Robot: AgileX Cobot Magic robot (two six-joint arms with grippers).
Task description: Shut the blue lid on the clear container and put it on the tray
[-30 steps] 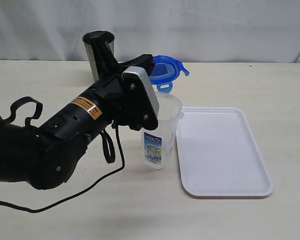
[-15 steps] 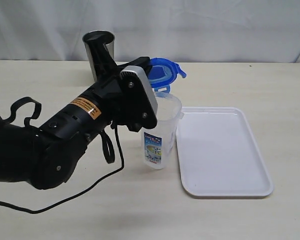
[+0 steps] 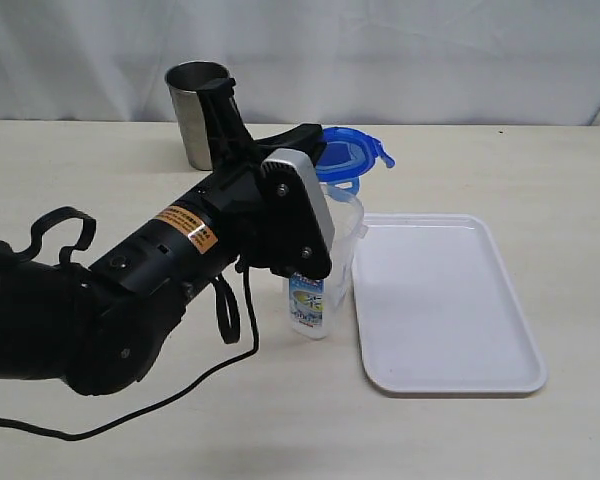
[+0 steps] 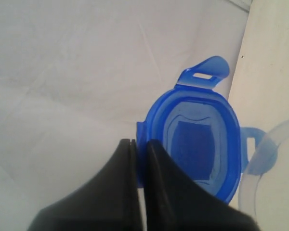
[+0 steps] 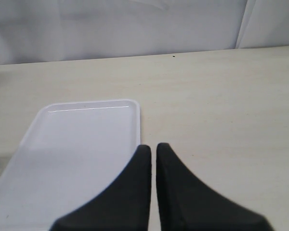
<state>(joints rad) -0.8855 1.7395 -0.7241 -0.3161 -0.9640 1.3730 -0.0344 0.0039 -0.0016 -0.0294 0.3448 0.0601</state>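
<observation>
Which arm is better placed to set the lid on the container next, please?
Left. The left gripper is shut on the lid, holding it close above the open container. The right gripper is shut, empty, near the tray.

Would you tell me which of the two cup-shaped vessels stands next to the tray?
The clear labelled container, just beside the tray; the grey steel cup stands farther back.
</observation>
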